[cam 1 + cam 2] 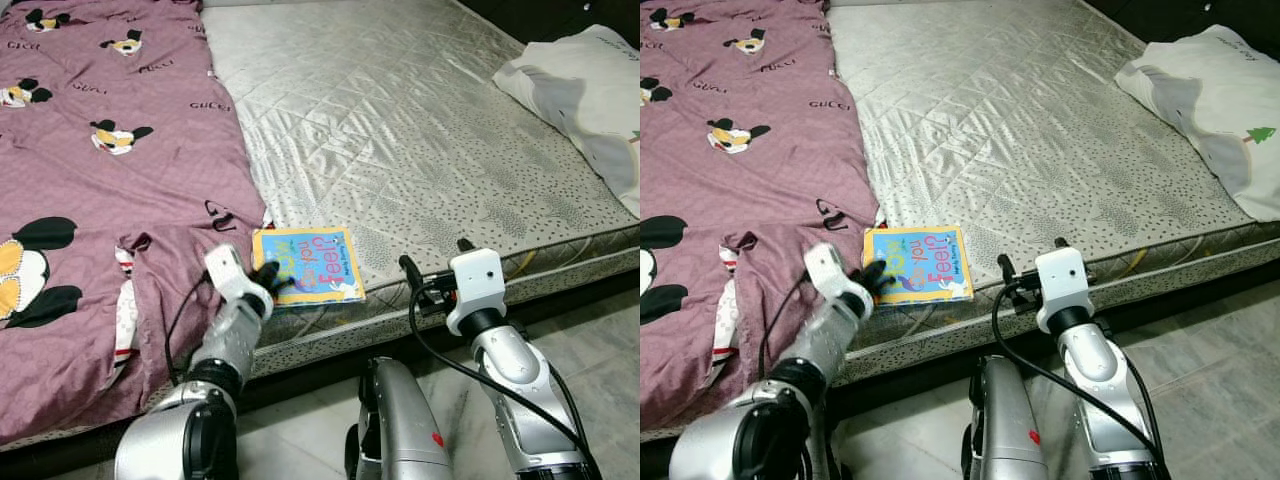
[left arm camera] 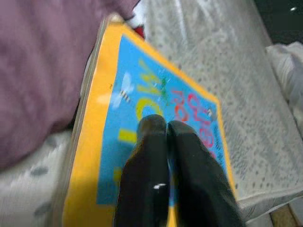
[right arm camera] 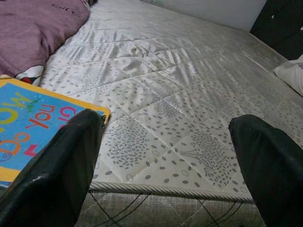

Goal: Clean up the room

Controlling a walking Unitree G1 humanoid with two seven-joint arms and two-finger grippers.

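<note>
Left gripper (image 1: 270, 278) was pinched closed over the book (image 1: 310, 262) on the bed (image 1: 400, 120); right gripper (image 1: 432, 268) hung wide apart beside it.

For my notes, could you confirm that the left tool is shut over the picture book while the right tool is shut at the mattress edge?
Not quite: the right tool is open, its fingers wide apart in the right wrist view. The left tool is indeed shut over the picture book, at the mattress edge.
</note>
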